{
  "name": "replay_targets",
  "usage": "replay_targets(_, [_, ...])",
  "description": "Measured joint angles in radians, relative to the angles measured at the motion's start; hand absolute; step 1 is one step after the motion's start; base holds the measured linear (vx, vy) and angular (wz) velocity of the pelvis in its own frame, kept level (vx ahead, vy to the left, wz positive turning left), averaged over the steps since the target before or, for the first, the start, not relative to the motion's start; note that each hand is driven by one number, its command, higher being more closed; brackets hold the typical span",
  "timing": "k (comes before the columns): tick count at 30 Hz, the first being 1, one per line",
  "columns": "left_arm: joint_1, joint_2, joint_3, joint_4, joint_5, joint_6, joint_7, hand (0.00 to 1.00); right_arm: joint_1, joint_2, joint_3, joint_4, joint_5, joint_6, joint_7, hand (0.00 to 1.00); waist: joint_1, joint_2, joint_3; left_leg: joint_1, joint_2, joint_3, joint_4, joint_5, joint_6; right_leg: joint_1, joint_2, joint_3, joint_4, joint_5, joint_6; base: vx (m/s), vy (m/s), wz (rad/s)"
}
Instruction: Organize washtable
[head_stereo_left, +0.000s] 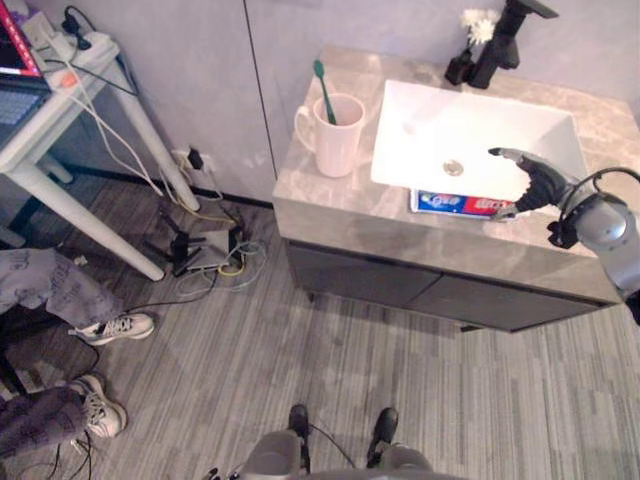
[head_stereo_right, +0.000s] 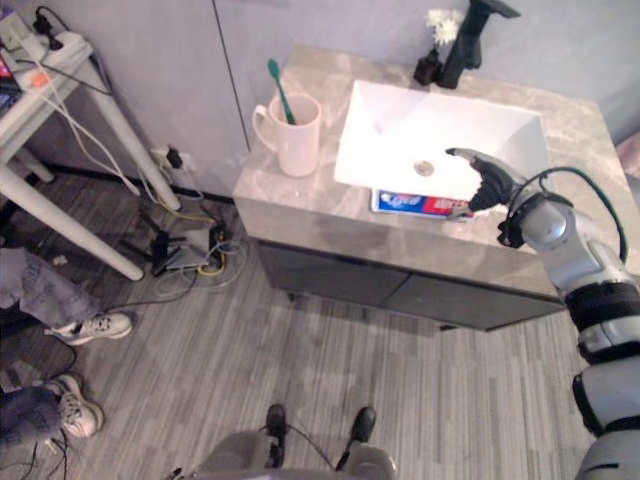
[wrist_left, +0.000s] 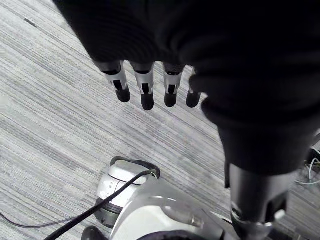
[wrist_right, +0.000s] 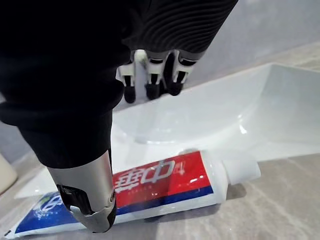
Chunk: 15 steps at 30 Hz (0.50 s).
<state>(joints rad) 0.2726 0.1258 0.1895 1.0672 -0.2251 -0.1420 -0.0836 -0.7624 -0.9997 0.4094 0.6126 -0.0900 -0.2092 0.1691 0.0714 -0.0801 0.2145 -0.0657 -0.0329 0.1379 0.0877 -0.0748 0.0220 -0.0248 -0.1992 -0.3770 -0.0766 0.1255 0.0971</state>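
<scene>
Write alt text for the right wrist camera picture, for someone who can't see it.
The robot's open right hand reaches over a red, white and blue toothpaste tube, thumb held apart, not closed on it. The capped tube lies on the grey countertop along the front of a white sink.

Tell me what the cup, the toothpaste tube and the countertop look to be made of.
Cup: probably glazed ceramic; thick pale wall, soft sheen. Toothpaste tube: likely flexible plastic laminate; glossy printed skin, flattened tail, white plastic cap. Countertop: polished stone or a stone-look slab; grey-beige veining, faint reflections.
</scene>
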Motion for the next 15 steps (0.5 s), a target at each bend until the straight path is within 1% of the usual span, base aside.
replay_targets(9, [0.000,0.000,0.000,-0.003,-0.001,-0.001,0.000,0.00,0.000,0.000,0.000,0.030,0.000,0.001,0.000,0.00,0.001,0.002,0.007,-0.008,-0.002,-0.002,0.000,0.000,0.000,-0.008,-0.002,-0.003,0.000,0.002,-0.002,0.00,0.000,0.00])
replay_targets(13, [0.000,0.000,-0.001,-0.011,-0.001,-0.001,0.000,0.00,0.000,0.000,0.000,0.033,0.000,0.002,0.000,0.00,0.001,0.002,0.030,-0.010,-0.002,-0.001,0.000,0.000,0.000,-0.010,-0.004,-0.002,0.000,0.004,-0.001,-0.03,-0.001,-0.01])
replay_targets(15, [0.000,-0.001,-0.001,-0.014,-0.001,-0.001,0.000,0.00,0.000,0.000,0.000,0.033,0.000,0.002,0.000,0.00,0.001,0.004,0.032,-0.017,-0.002,-0.002,0.002,0.000,0.000,-0.015,-0.005,-0.002,0.000,0.004,-0.001,-0.02,-0.002,0.00])
